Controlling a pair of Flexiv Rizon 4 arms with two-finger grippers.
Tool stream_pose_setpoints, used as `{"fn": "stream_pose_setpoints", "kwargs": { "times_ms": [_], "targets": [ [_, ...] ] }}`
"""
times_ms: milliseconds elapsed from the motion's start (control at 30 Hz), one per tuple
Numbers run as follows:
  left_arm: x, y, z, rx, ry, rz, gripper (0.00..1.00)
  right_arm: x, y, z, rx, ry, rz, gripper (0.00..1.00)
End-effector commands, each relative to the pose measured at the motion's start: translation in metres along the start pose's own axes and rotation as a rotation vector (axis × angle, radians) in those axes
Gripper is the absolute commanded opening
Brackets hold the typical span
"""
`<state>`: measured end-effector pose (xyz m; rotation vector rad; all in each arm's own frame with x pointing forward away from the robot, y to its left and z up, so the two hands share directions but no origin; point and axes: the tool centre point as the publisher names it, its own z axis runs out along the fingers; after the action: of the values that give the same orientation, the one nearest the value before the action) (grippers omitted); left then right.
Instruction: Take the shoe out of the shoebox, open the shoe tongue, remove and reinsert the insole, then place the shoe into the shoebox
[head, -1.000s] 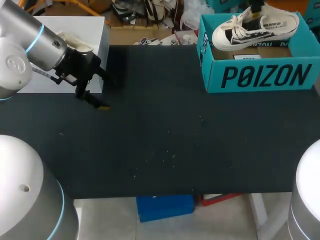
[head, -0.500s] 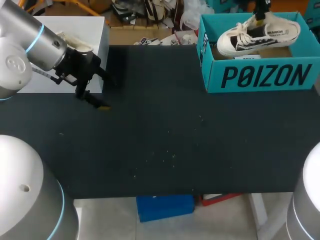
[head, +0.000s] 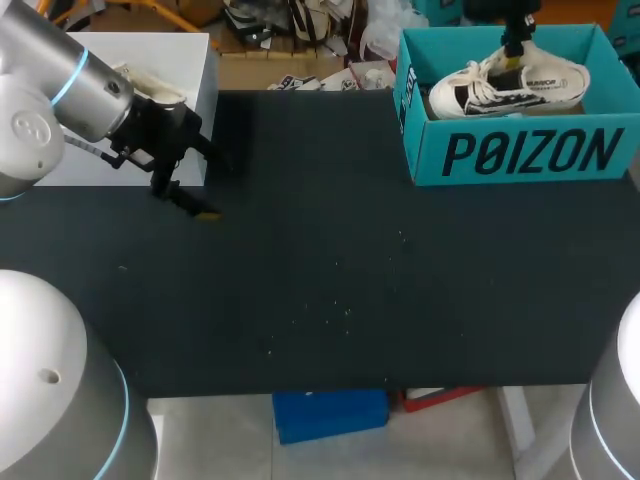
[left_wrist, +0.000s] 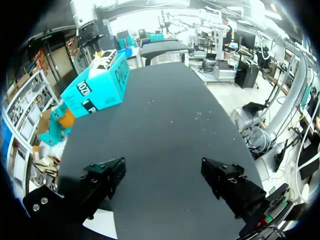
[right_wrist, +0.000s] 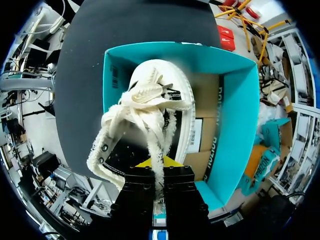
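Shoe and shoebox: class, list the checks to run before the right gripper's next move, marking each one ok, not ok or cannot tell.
1. Right gripper shut on the shoe at its laces: ok.
2. Shoe within the walls of the shoebox: ok.
3. Shoe resting on the shoebox floor: cannot tell.
4. Insole back inside the shoe: cannot tell.
5. Left gripper open, far from the shoebox, over the table: ok.
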<state>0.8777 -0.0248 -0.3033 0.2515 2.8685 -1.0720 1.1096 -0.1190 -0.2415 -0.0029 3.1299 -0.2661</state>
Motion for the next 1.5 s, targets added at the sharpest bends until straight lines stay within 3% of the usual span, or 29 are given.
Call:
{"fn": "stream_pose_setpoints", "kwargs": {
  "times_ms": [33,533,1500],
  "targets": [
    [0.000,0.000,0.000,-0.004,-0.001,0.000,1.00,-0.009,0.001,0.010,-0.009,0.021,0.002,0.00],
    [0.000,0.000,0.000,-0.004,-0.001,0.000,1.00,-0.015,-0.004,0.044,-0.049,0.072,0.000,0.00],
    [0.000,0.000,0.000,-0.004,-0.001,0.000,1.00,-0.020,-0.007,0.091,-0.083,0.186,-0.047,0.00]
  ]
}}
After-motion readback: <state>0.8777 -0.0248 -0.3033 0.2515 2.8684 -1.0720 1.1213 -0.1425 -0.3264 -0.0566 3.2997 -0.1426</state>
